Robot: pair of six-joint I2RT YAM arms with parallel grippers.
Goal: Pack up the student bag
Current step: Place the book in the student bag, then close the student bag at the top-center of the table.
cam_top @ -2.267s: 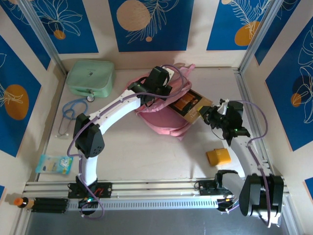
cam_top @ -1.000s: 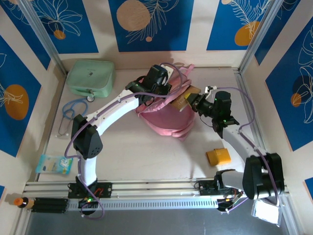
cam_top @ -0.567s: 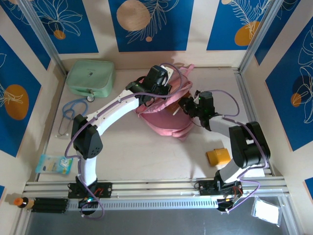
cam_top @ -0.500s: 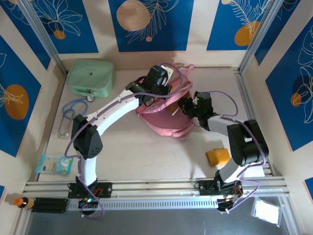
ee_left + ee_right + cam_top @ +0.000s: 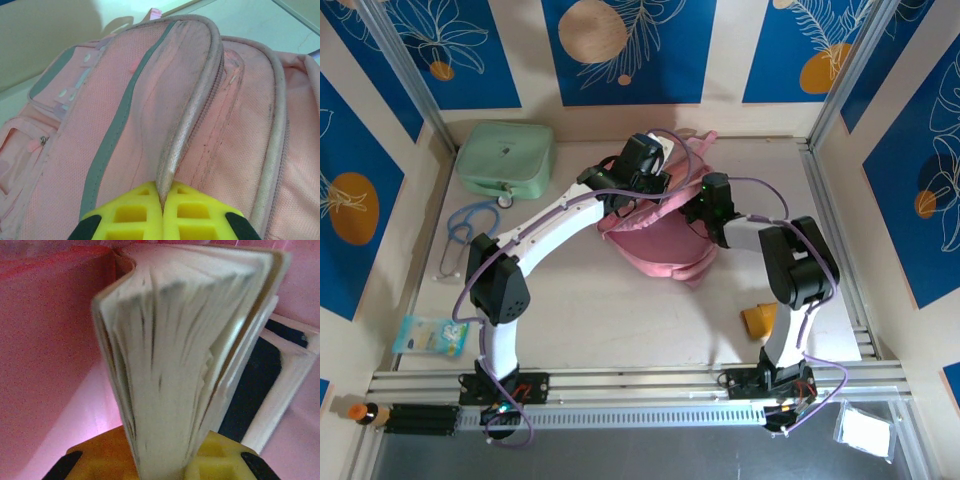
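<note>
Piping (image 5: 189,120) on the student bag (image 5: 120,150) sits pinched in the left gripper (image 5: 162,209). Right gripper (image 5: 162,462) clamps a book (image 5: 170,355) inside.

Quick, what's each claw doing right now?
Left gripper: shut, pinching a piped edge of the student bag.
Right gripper: shut on a book, inside the bag.

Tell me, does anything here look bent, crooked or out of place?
Only the book: gripped by one edge in the right hand, inside the pink student bag, its pages bow and fan apart rather than lying flat. Nothing looks spilled or broken.
</note>
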